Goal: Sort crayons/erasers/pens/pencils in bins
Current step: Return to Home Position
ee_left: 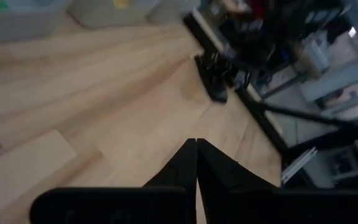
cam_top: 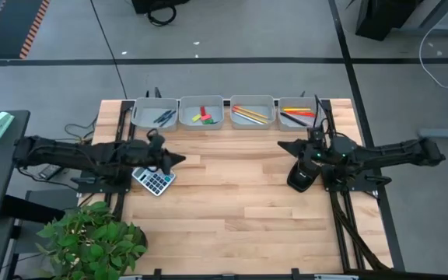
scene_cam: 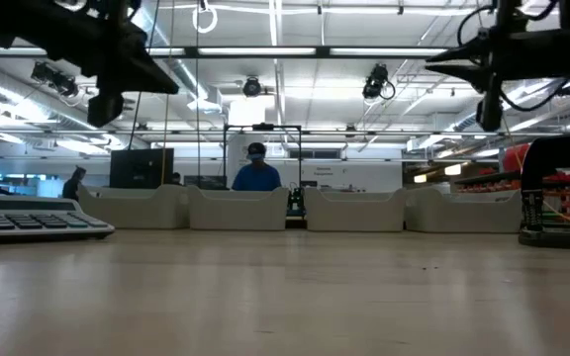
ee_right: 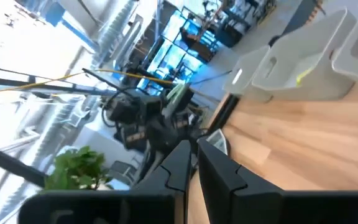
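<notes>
We see the left gripper (cam_top: 179,159) and the right gripper (cam_top: 283,145), both closed narrow and empty, hovering above the table (cam_top: 232,210)

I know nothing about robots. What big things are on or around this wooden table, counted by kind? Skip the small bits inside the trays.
Bins: 4, in a row along the far edge
Calculator: 1
Robot arms: 2, the left arm and the right arm
Potted plant: 1
Black holder: 1
Total: 9
</notes>
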`<state>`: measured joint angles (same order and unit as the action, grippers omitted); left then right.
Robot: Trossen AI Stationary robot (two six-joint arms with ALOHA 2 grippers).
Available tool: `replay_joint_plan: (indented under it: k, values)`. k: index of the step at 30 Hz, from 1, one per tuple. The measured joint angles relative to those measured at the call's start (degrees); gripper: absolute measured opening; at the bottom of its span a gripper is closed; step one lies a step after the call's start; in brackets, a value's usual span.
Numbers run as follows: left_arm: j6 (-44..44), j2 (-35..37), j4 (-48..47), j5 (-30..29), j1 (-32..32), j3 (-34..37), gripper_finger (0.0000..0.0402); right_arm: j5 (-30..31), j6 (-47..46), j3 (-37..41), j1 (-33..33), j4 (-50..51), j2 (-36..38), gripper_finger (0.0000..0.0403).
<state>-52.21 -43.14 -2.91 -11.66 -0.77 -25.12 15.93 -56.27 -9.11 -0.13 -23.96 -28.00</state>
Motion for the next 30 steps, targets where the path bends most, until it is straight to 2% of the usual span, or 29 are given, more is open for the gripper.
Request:
replay_joint_plan:
  k: [6, 12, 21, 27, 30]
  values:
    - [0.4, 9.6, -2.2, -7.0, -2.8, 1.6, 0.0007, 0.2, -2.9, 2.9, 1.5, 5.9, 7.3, 0.0038]
    - [0.0, 15.7, -7.7, -11.6, -5.1, 1.7, 0.0009, 1.2, -0.7, 2.3, 1.5, 9.0, 9.8, 0.0038]
    - [-1.4, 16.1, -9.7, -13.7, -8.5, 3.6, 0.0008, 0.5, -1.5, 2.3, 1.5, 16.3, 11.4, 0.0038]
    - [-5.4, 20.1, -7.5, -13.8, -11.1, 9.0, 0.0008, 0.3, -2.8, 2.3, 1.5, 20.6, 12.3, 0.0038]
    - [-4.3, 22.9, -7.7, -13.8, -11.4, 9.7, 0.0005, 0.3, -3.4, 2.3, 1.4, 20.5, 13.0, 0.0038]
